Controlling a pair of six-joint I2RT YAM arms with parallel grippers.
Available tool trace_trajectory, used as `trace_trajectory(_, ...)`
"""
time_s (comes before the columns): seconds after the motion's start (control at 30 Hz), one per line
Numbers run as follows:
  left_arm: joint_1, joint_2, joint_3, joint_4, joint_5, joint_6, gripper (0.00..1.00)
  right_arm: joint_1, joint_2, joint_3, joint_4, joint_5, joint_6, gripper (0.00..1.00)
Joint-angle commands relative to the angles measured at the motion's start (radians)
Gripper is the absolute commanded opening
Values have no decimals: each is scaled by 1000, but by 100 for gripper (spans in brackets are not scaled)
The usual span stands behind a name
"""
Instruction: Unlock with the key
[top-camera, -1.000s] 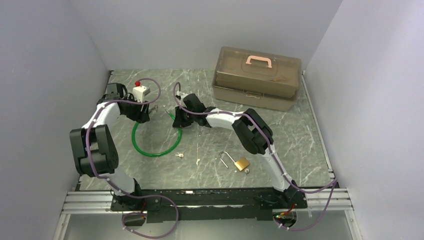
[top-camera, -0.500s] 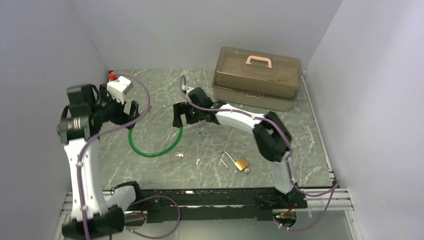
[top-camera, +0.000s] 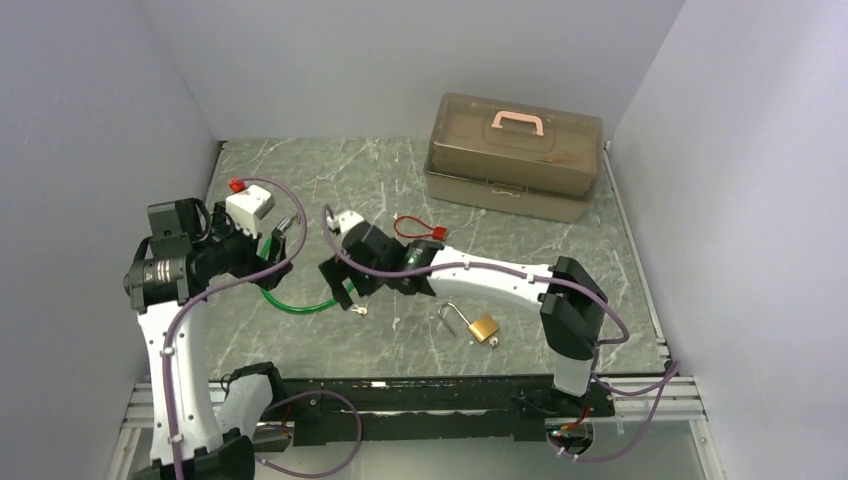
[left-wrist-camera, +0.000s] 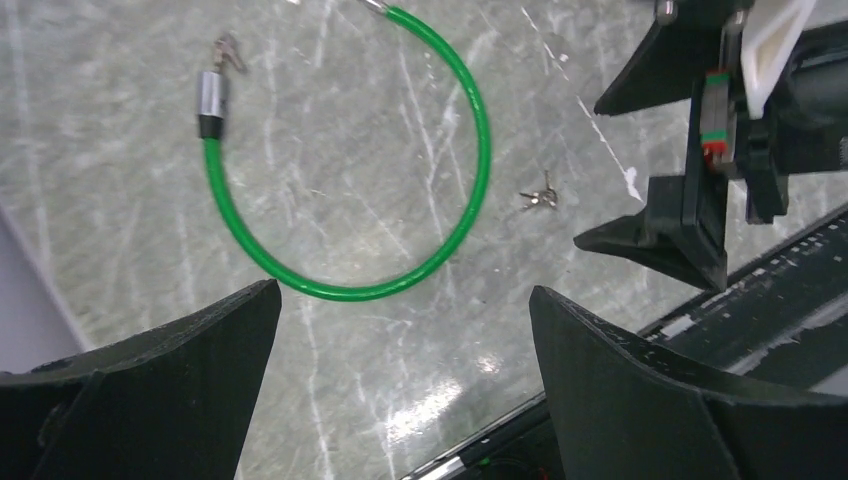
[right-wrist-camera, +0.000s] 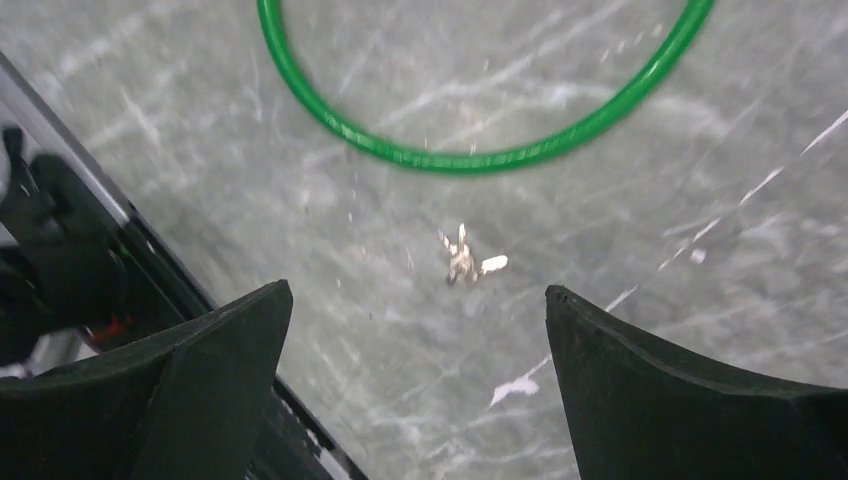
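A small silver key (top-camera: 357, 309) lies on the marble table, just outside the near side of a green cable loop (top-camera: 296, 304). My right gripper (top-camera: 338, 280) hangs open right over it; in the right wrist view the key (right-wrist-camera: 465, 262) shows ahead of the open right gripper (right-wrist-camera: 417, 292). A brass padlock (top-camera: 483, 327) lies to the right, its steel shackle (top-camera: 447, 318) pointing left. My left gripper (top-camera: 283, 238) is raised over the loop's far left, open and empty (left-wrist-camera: 402, 292), looking down on the green cable (left-wrist-camera: 440, 230) and the key (left-wrist-camera: 540, 197).
A brown toolbox (top-camera: 515, 155) with a pink handle stands at the back right. A red seal tag (top-camera: 415, 228) lies behind the right forearm. The cable's metal end (left-wrist-camera: 210, 95) rests at the loop's far side. The black base rail (top-camera: 420, 395) runs along the near edge.
Both grippers have opened. The left arm has lifted high and swung back over the loop. The right gripper has moved nearer, from the loop's far side to above the key.
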Motion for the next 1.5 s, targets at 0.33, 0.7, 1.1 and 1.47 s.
trace_trajectory(0.33, 4, 124, -63, -17, 138, -6, 100, 20, -38, -218, 58, 45, 0, 93)
trace_trajectory(0.7, 5, 74, -121, -52, 119, 42, 99, 47, 12, -252, 94, 58, 5, 83)
trace_trajectory(1.1, 5, 46, -146, -62, 80, 61, 99, 52, 179, -89, 121, 8, -44, 66)
trace_trajectory(1.47, 4, 54, -142, -52, 67, 49, 99, 54, 204, -99, 115, 11, -58, 24)
